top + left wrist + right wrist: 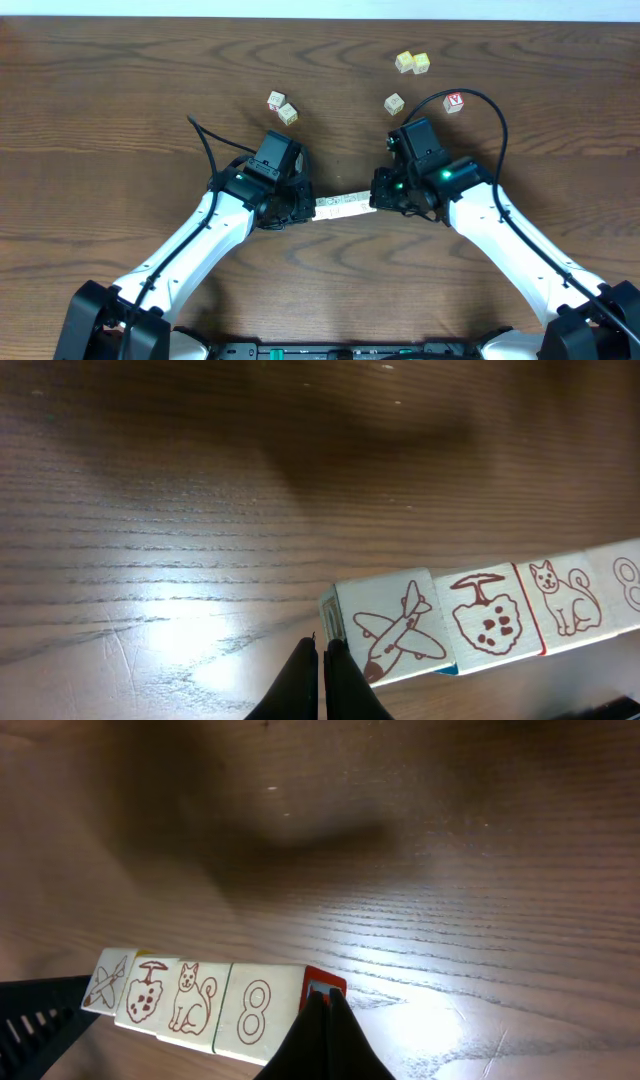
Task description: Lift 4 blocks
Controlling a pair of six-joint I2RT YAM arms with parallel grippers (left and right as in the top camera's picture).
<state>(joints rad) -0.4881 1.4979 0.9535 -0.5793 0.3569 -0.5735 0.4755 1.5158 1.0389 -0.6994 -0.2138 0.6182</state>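
Four pale wooden blocks [343,205] lie end to end in one row between my two arms. In the left wrist view they show an airplane [400,628], a pickaxe in a lump of ore, a cat [562,600] and a figure 8 [626,582]. My left gripper [306,206] is shut, its tips [322,650] pressed against the airplane end. My right gripper [377,200] is also shut, its tips [322,1002] against the red-edged end of the 8 block [255,1013]. Whether the row touches the table I cannot tell.
Loose cubes lie further back: two pale ones [281,107] at the left, two yellow ones [412,63] at the right, one pale cube [394,103] and a red-lettered cube [454,102]. A black cable [497,115] arcs over the right arm.
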